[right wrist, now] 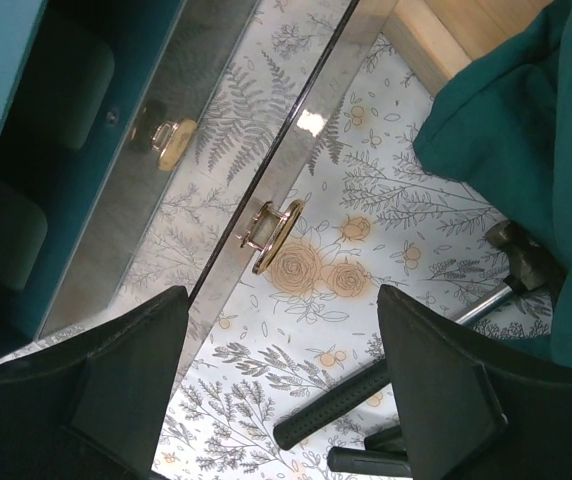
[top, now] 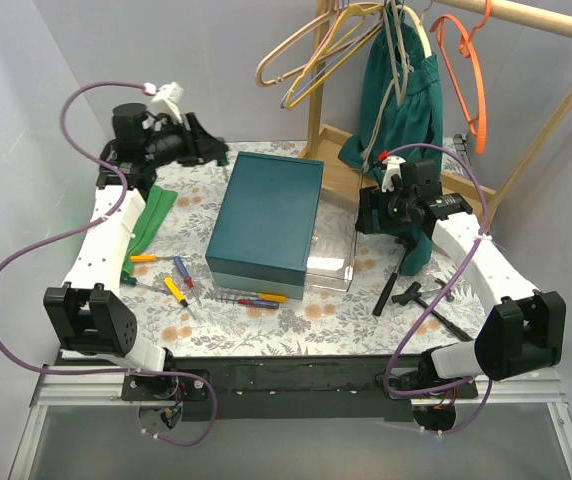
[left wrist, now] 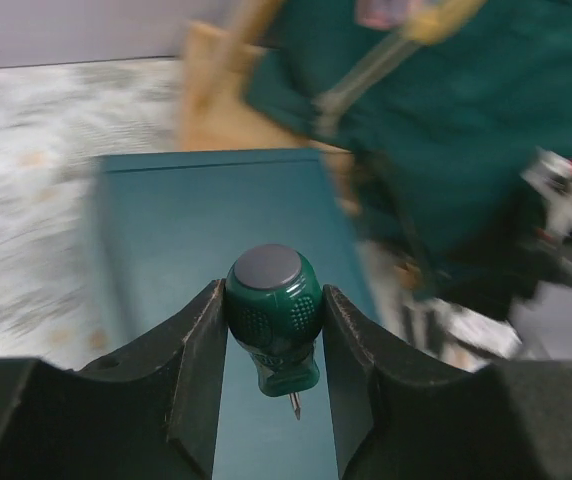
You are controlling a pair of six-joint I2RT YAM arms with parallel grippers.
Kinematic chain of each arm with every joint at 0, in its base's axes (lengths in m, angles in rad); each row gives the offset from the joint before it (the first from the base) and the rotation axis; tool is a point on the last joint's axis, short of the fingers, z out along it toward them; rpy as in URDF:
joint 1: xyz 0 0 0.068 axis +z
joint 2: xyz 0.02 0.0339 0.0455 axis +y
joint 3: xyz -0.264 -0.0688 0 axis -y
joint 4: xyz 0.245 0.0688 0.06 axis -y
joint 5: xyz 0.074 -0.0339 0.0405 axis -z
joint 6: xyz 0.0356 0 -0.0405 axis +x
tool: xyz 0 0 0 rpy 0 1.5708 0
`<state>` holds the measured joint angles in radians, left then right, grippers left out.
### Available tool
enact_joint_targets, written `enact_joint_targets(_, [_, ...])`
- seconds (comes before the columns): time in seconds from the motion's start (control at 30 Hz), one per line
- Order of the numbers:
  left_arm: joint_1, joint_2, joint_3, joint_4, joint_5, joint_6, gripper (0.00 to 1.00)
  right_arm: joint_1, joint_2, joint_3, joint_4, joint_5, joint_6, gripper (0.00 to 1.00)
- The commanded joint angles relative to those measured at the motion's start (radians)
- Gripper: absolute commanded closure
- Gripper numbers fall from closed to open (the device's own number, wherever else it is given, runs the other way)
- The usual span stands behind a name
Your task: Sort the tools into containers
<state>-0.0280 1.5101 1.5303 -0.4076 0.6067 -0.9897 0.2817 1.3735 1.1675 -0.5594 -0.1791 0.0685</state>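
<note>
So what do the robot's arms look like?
The left arm and right arm are white with chunky black joints. A purple cable loops along each. The left tool and right tool are black, with two thick wedge-shaped fingers.

Fig. | readable text, labels, brands, numbers, signs: none | top view: no lettering legible | left wrist view: blurred, nothing legible | right wrist view: no lettering legible
</note>
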Motion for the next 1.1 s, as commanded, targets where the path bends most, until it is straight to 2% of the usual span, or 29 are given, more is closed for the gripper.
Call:
enact_joint_targets(0.0, [-0.18,0.018,-0.012,0.012,0.294,-0.05,1.0,-0.015,-0.039,-0.034,0.038,0.02,0.007,0.16])
enact_joint_targets(0.27, [-0.378,0.059,-0.084,0.105,0.35,-0.064,1.0,-0.041,-0.079,-0.089,0.044,0.032,0.002,0.16])
enact_joint_targets(0.47, [-0.446,0.149,-0.049,0.127,0.337,-0.092,1.0,-0.044,-0.111,-0.126,0.047,0.02,0.002,0.16])
enact_joint_targets(0.53, [-0.452,0.17,-0.041,0.13,0.328,-0.107,0.9,-0.045,-0.114,-0.123,0.064,-0.029,0.004,0.16])
enact_joint_targets(0.6, [-0.455,0.192,-0.036,0.139,0.324,-0.112,0.75,-0.044,-0.116,-0.111,0.094,-0.112,0.004,0.15])
enact_joint_targets(0.67, [-0.455,0.205,-0.021,0.144,0.305,-0.122,0.68,-0.045,-0.114,-0.082,0.116,-0.172,0.005,0.13])
enact_joint_targets(0.77, [-0.461,0.232,0.007,0.136,0.286,-0.124,0.61,-0.046,-0.106,-0.046,0.127,-0.237,0.007,0.12])
enact_joint_targets(1.0, [-0.507,0.295,0.08,0.128,0.251,-0.121,0.58,-0.05,-0.102,-0.043,0.108,-0.217,-0.003,0.12])
enact_joint_targets(1.07, [-0.52,0.314,0.091,0.124,0.237,-0.118,0.5,-0.052,-0.103,-0.045,0.107,-0.218,-0.001,0.12])
